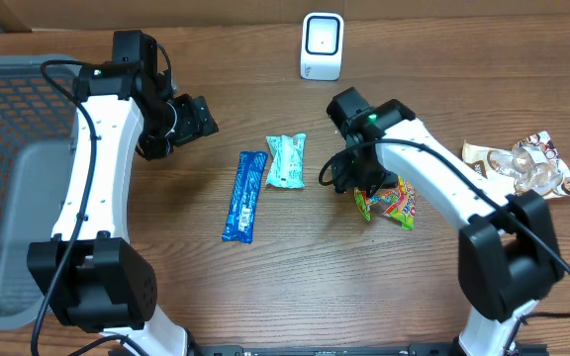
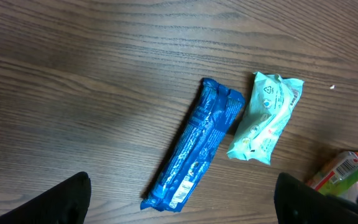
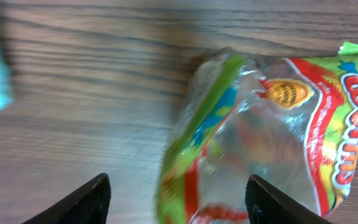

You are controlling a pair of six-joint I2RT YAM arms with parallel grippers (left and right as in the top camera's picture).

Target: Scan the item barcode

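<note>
Two grippers show here, and the close one matters most; the right gripper point(image 3: 178, 200) hangs over the candy bag point(image 3: 272, 118), which lies flat on the worktop point(image 1: 295, 287) on the robot's right side; its two fingers point(image 3: 89, 202) stand wide apart, one on each side of the bag's end, and they hold nothing; I cannot tell if a finger brushes the wrapper. I think the step in hand is picking the bag up; the next move needs the gripper to go down a little, squeeze the crinkly bag gently so it does not slip, and lift it. A bit farther, in the middle, lie a blue bar point(image 1: 245, 196) and a teal packet point(image 1: 287, 160), side by side; nothing touches them. Farther on, the left gripper point(image 1: 202, 117) hovers above bare wood with its jaws spread wide and nothing in them. Farthest of all stands the white scanner point(image 1: 322, 46) near the back edge; the bag is well apart from it, so it must be carried there and turned until its barcode faces the scanner.
</note>
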